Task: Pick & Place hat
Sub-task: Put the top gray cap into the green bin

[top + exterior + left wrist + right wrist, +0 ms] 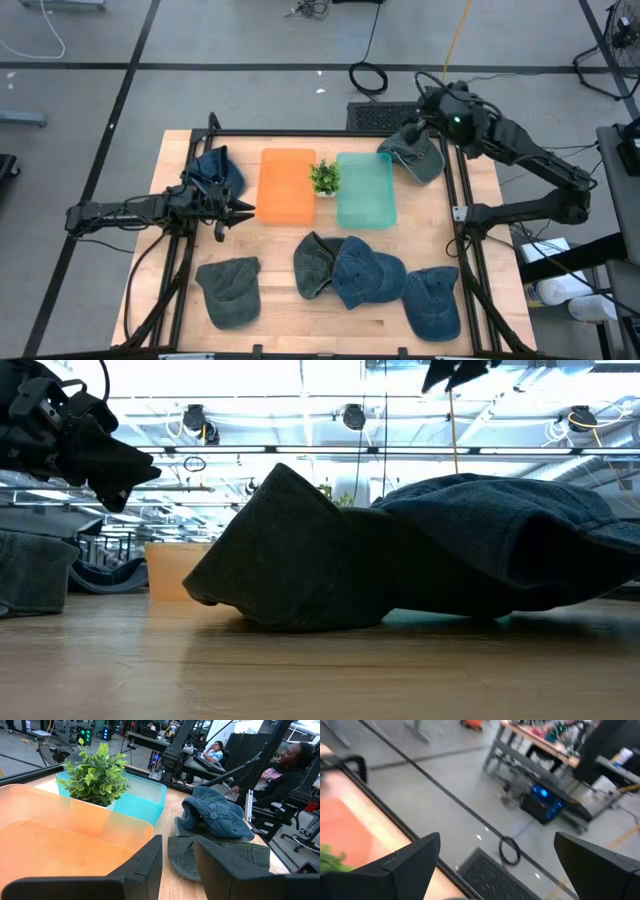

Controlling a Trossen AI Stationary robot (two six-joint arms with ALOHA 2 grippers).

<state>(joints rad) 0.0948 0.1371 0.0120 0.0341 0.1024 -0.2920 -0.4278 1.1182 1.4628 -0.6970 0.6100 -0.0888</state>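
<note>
High view | orange bin (286, 186) holds nothing | teal bin (366, 190) holds nothing

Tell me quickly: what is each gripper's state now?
Left gripper: open, holding nothing, beside the orange bin.
Right gripper: wide open, empty, above the grey-green hat.

Two dark hats (420, 550) are lying heaped together on the wooden tabletop (320, 670), filling the middle. An orange bin (170, 568) is sitting behind them, and a gripper (95, 455) is hanging at upper left.
</note>
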